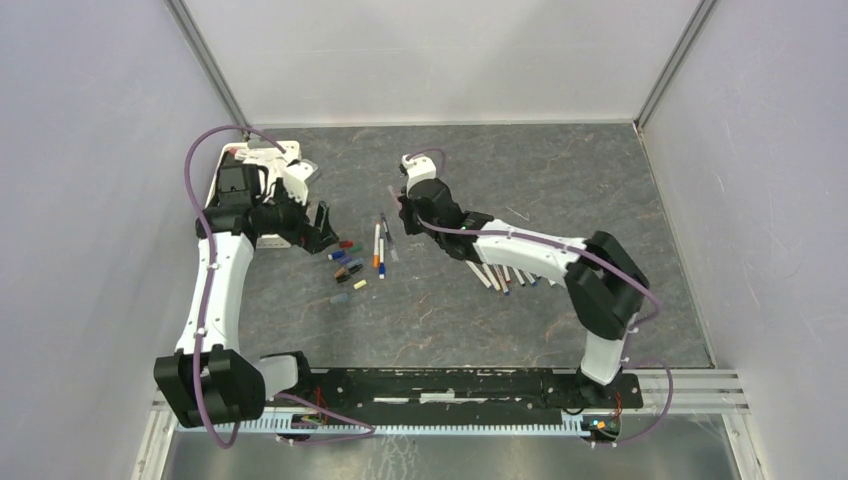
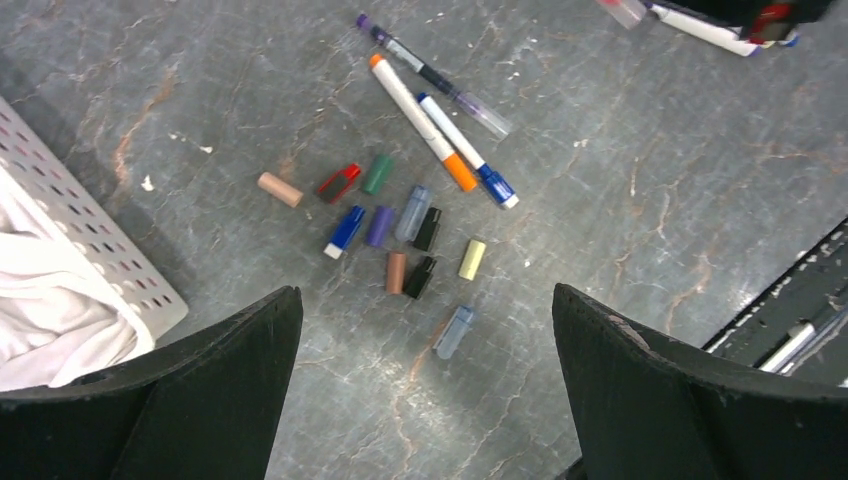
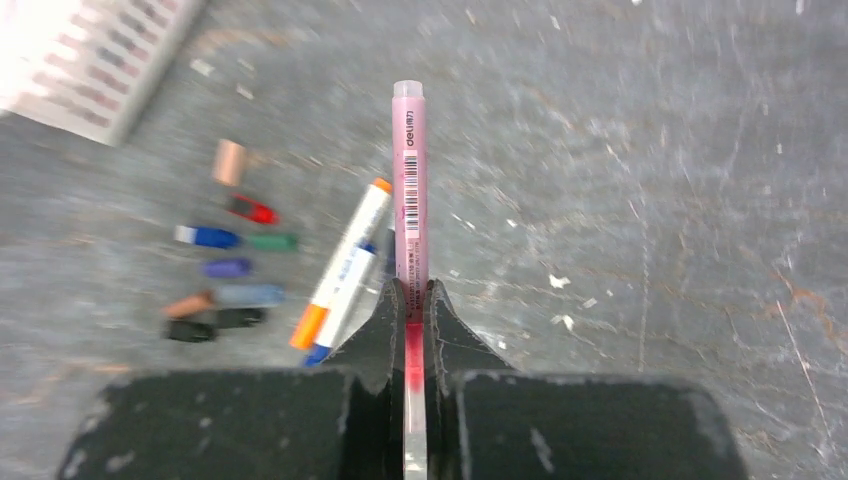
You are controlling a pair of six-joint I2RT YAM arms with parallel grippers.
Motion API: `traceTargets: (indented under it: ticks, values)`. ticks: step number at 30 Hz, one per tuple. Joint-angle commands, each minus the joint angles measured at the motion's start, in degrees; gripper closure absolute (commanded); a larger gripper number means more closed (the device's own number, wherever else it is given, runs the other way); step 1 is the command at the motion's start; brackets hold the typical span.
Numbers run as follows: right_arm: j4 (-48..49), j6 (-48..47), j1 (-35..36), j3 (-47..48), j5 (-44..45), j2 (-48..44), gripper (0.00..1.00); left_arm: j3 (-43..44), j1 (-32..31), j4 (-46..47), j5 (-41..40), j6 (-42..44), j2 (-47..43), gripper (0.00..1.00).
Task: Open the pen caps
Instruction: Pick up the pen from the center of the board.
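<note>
Several loose pen caps (image 2: pixel 400 225) in red, green, blue, purple, black, tan and yellow lie scattered on the grey table, also seen in the top view (image 1: pixel 347 268) and the right wrist view (image 3: pixel 225 270). My left gripper (image 2: pixel 427 300) is held high above the table, wide open, with nothing between its fingers (image 1: pixel 322 225). My right gripper (image 3: pixel 411 290) is shut on a translucent pink pen (image 3: pixel 409 180), which points forward out of the jaws above the table (image 1: pixel 400 205). Three capped pens (image 2: pixel 430 120) lie side by side beyond the caps, one with an orange cap (image 3: pixel 345 265).
A white perforated tray (image 2: pixel 90 230) holding white cloth (image 2: pixel 50 310) stands at the back left (image 1: pixel 262 165). A row of white pen barrels (image 1: pixel 500 275) lies under the right forearm. The black base rail (image 1: pixel 450 385) runs along the near edge.
</note>
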Motion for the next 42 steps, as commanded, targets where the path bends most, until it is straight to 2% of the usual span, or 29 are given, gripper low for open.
traceTargets:
  ticks: [1,9,12,18,32,37,42]
  values:
    - [6.9,3.6,2.8,-2.0,-1.9,-7.3,1.00,-0.5,-0.5,-1.1,6.5,-2.6,-2.5,0.00]
    - [8.6,6.4,8.3,-4.2,-3.3,-12.7,1.00,-2.0,-12.5,2.5,3.5,-8.3,-2.3,0.02]
    - [10.9,8.1,9.7,-6.3,-2.4,-14.6,1.00,-2.0,-14.9,3.8,4.3,-10.3,-3.2,0.04]
    - [15.9,12.7,11.5,-10.3,0.8,-17.6,1.00,-1.6,-15.3,4.4,7.8,-13.8,-4.9,0.04]
    - [22.7,15.4,15.7,-13.1,8.8,-20.9,1.00,-2.6,-15.2,6.5,12.2,-20.1,-7.8,0.04]
    - [26.7,19.7,16.3,-15.2,8.3,-22.4,1.00,-4.6,-15.2,10.0,12.4,-23.2,-9.3,0.16]
    - [28.8,21.2,17.8,-15.6,8.9,-22.4,1.00,-4.7,-15.2,13.2,13.1,-26.7,-10.5,0.37]
